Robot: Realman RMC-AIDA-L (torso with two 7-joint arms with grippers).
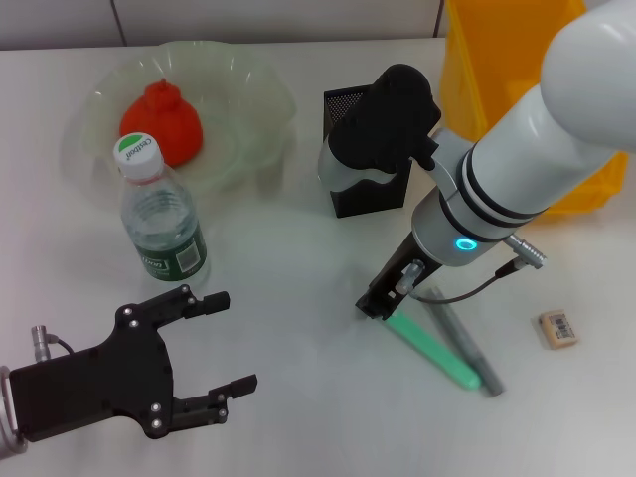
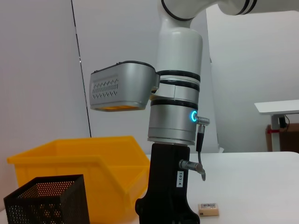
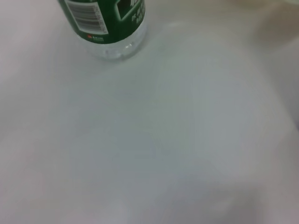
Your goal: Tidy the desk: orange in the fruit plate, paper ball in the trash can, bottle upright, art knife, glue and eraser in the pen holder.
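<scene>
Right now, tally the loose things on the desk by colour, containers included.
Green: 3, fruit plate, bottle, green stick
Yellow: 1, trash can
Black: 1, pen holder
Orange: 1, orange
Grey: 1, grey pen
Tan: 1, eraser
Total: 8

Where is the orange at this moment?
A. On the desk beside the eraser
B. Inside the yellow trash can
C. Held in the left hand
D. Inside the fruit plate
D: in the head view the orange sits inside the pale-green fruit plate, behind the upright bottle; the left hand is open and empty, near the desk's front edge.
</scene>
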